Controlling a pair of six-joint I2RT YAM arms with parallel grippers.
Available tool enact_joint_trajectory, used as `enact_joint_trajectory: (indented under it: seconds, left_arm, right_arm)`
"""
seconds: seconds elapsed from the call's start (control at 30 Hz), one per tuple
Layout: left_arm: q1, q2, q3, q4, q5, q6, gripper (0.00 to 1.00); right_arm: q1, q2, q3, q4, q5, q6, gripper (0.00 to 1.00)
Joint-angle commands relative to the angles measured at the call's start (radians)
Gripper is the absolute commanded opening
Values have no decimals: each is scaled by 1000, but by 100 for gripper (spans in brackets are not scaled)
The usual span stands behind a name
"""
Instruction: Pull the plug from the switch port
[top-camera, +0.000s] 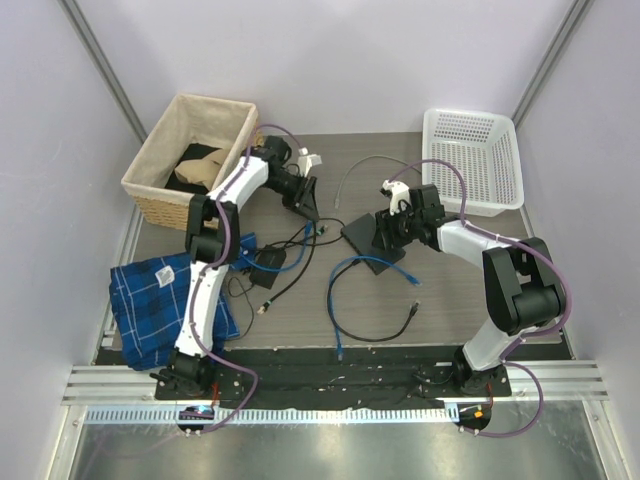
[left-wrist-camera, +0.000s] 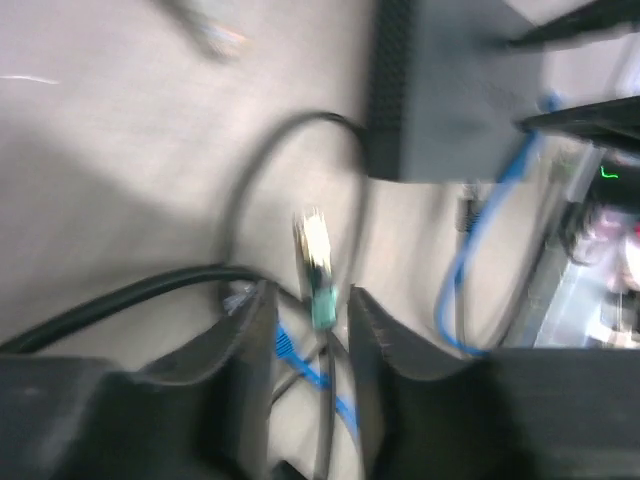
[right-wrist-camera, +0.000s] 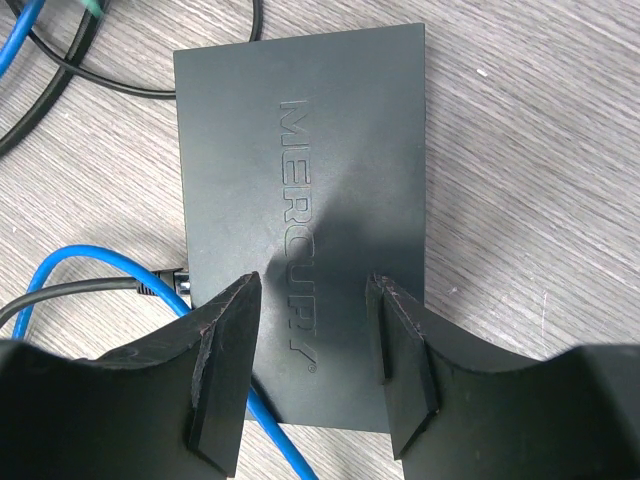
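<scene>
- Far left of the switch (top-camera: 362, 243): wicker basket (top-camera: 157, 208) w/ tan and dark stuff inside.
- Also left of the switch but closer to the arm bases, a blue check cloth (top-camera: 160, 295) spreads over the table (top-camera: 450, 290) edge.
- Small black brick (top-camera: 268, 260) comes next, left of the switch, w/ black leads tangled round it.
- Left pincer (left-wrist-camera: 310, 295) sits just left of the switch, tips down near the tabletop. Its fingers (left-wrist-camera: 245, 340) stand apart w/ a clear gap. Wrist view is v. blurry.
- Plug (left-wrist-camera: 322, 300), green boot and clear tip, lies in that gap w/ space on both sides. Nothing is pinched, and its lead runs back btwn the fingers.
- The plug is out of the switch, close by but not touching, its tip pointing away from the fingers.
- And the switch itself: flat black box, mid-table, "MERCURY" pressed into the top.
- A grey cable (top-camera: 362, 170) curls on the far side of the switch.
- A blue cable (top-camera: 365, 290) loops on the near side of the switch. A black lead (right-wrist-camera: 150, 285) meets its long edge.
- Right pincer (right-wrist-camera: 315, 283) is right over the switch, fingers roughly half spread above the top face at one short end. Nothing sits btwn them. Can't tell if the tips touch the lid.
- Right of the switch, further back: white plastic basket (top-camera: 505, 195).
</scene>
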Motion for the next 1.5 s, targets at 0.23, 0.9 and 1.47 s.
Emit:
enact_joint_trajectory:
  seconds: [0.23,0.9,1.47]
  left_arm:
    - [-23,-281,-333,419,79,-96,59]
    - [-204,-175,-489,444,26,-66,47]
    - [-209,-133,-515,401,211,-114,36]
  right_arm:
    - [0,60,-27,-128,49,7,55]
    - [0,35,-27,-159,57,-3,55]
    - [1,26,-44,-147,57,-4,55]
